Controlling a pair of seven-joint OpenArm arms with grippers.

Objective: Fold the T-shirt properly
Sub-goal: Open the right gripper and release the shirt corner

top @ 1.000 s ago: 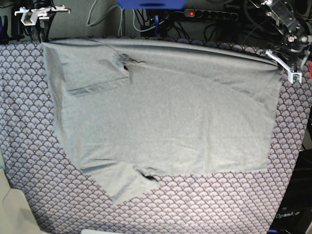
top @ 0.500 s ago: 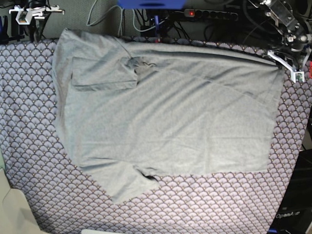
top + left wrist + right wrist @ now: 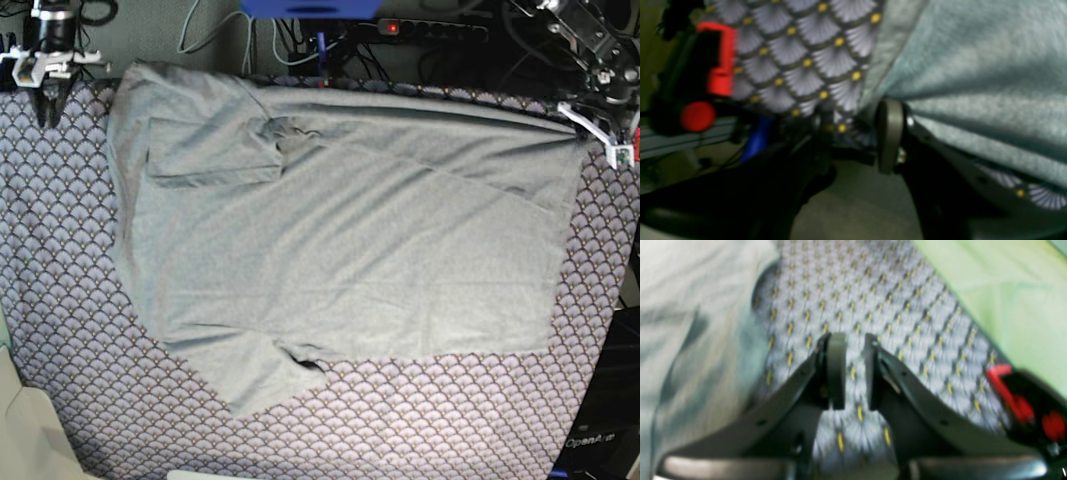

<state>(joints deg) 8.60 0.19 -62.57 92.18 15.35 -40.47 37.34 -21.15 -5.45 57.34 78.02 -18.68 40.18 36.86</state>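
The light grey T-shirt (image 3: 350,250) lies spread flat on the purple scallop tablecloth (image 3: 420,420), one sleeve folded in at the back left and one sleeve sticking out at the front. My right gripper (image 3: 48,100) hangs at the table's back left corner, left of the shirt and apart from it. In the right wrist view it (image 3: 853,373) is empty, with a narrow gap between the fingers, and the shirt (image 3: 690,323) lies to its left. My left gripper (image 3: 605,140) is at the shirt's back right corner. In the left wrist view it (image 3: 857,133) is open, and the shirt's edge (image 3: 973,66) rests against one finger (image 3: 890,133).
A power strip (image 3: 430,28), cables and a blue object (image 3: 310,8) sit behind the table's back edge. A red clamp (image 3: 720,60) is fixed at the table's right edge. A pale object (image 3: 30,430) lies at the front left. The table drops off just right of the shirt.
The shirt's back left corner was let go and slid right. My right gripper has since moved over the table's back left corner. The left gripper has barely moved.
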